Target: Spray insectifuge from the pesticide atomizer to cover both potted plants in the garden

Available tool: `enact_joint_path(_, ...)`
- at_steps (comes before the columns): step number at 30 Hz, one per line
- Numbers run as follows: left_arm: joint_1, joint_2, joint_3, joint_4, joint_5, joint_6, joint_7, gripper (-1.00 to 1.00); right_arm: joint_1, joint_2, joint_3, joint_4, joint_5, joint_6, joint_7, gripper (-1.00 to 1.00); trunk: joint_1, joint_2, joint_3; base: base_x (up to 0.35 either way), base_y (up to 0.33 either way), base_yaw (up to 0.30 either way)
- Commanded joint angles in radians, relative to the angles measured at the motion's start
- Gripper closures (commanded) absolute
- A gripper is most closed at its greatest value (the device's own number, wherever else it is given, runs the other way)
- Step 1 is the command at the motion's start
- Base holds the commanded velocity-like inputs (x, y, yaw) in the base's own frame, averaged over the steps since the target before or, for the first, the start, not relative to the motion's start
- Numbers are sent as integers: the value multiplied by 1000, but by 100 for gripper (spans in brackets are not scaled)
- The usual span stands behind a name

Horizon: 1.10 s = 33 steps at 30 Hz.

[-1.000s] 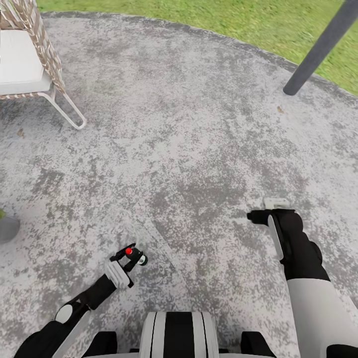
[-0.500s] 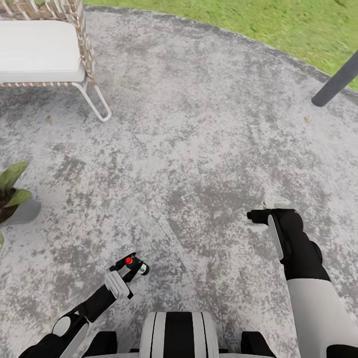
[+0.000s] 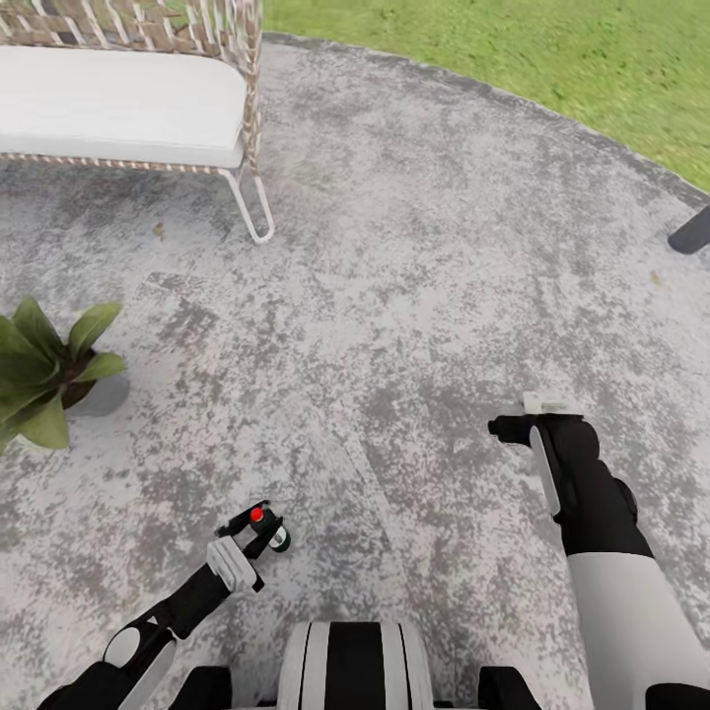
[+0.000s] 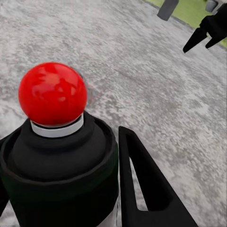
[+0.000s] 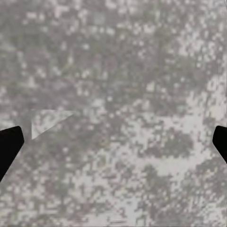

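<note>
On open patio [image 3: 414, 247], left claw [image 3: 258, 521] grips atomizer [image 3: 264, 523]; plant [image 3: 44, 370] left.

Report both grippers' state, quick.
Left gripper: closed on the spray bottle.
Right gripper: open, holding nothing.

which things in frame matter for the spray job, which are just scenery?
Job:
- pesticide atomizer, held in the left gripper
- potted plant, at the left edge of the head view
- right gripper, open, holding nothing

Scenery:
- wicker seat with white cushion
- dark post base
- lawn
</note>
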Motion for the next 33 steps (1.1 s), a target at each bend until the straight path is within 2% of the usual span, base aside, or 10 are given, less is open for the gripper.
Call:
enact_joint_path(1,0,0,0,0,0,0,1,100,0,1,0,0,0,0,0,-100,0,0,4,0,0,265)
enact_joint_path(11,0,-2,4,0,0,17,2,100,0,1,0,0,-1,0,0,-100,-5,3,43,0,0,265)
enact_joint_path(15,0,-2,7,0,5,66,-4,100,0,1,0,-3,0,0,0,-100,-7,4,58,0,0,265)
enact_joint_path(23,0,-3,5,0,7,100,-7,100,0,1,0,-12,-1,0,0,-100,-10,5,89,0,0,265)
enact_joint_path(26,0,-21,7,-2,7,101,15,100,0,1,0,-12,-1,0,1,-100,-12,6,101,0,0,262)
enact_joint_path(27,0,-38,6,-4,7,103,41,100,0,1,0,-12,-1,-1,1,-100,-12,6,105,0,0,169)
enact_joint_path(28,0,-96,1,-11,-1,157,195,100,1,1,1,-12,-2,-1,7,-100,-13,7,108,0,0,24)
enact_joint_path(30,0,-131,-1,-15,-1,187,345,100,1,1,1,-12,-1,0,46,-100,-13,7,116,0,0,37)
enact_joint_path(31,0,-152,-2,-20,2,241,423,100,2,1,1,-13,0,0,72,-100,-14,7,120,0,0,185)
enact_joint_path(33,0,-166,0,-37,6,363,443,100,2,4,7,-24,-1,0,80,-100,-15,8,128,0,0,211)
